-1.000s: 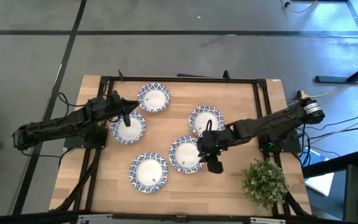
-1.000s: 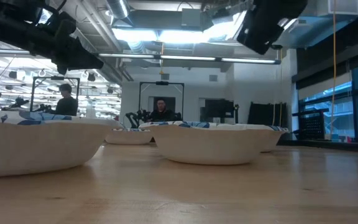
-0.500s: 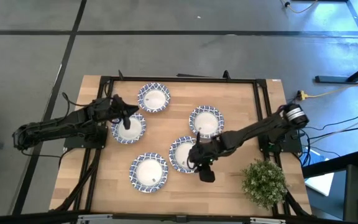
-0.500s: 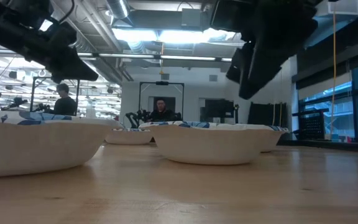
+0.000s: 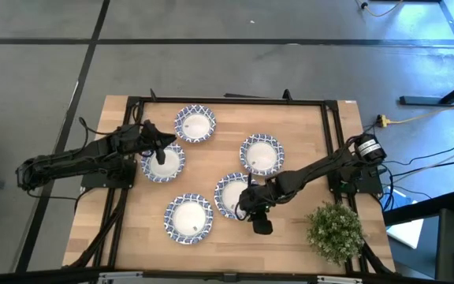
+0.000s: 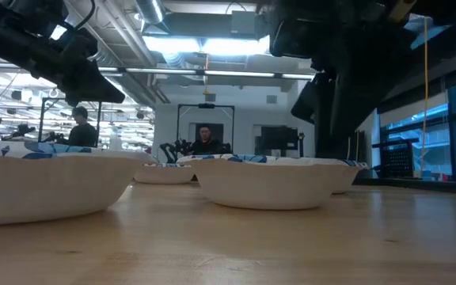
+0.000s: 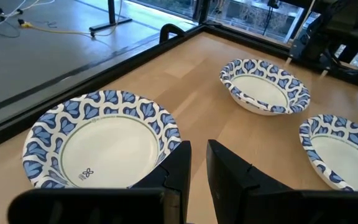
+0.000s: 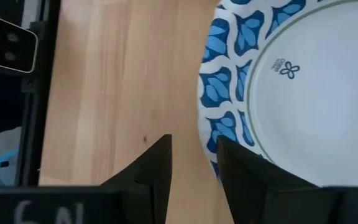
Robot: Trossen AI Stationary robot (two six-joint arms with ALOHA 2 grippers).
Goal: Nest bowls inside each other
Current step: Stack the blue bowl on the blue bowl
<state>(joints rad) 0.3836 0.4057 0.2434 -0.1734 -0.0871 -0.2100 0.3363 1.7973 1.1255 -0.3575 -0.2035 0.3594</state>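
Note:
Five white bowls with blue-patterned rims sit apart on the wooden table: a far bowl, a left bowl, a right bowl, a middle bowl and a near bowl. My right gripper is low at the middle bowl's near-right rim. It is open, and in its wrist view one finger stands over the patterned rim and the other outside it. My left gripper hovers over the left bowl's far edge. Its fingers are open by a narrow gap, beside the far bowl. My right gripper comes at the middle bowl's near-right rim from above with a finger on either side of the rim. I cannot tell whether either finger touches it. The bowl rests flat on the table.
A green potted plant stands at the table's near right corner, close to my right arm. A black frame runs round the table. Bare wood lies between the bowls and along the near edge. People show far back in the room.
My right gripper has moved toward the table's left and near edge and come down, from beside the right bowl to the middle bowl's near-right rim. The bowls have stayed where they were.

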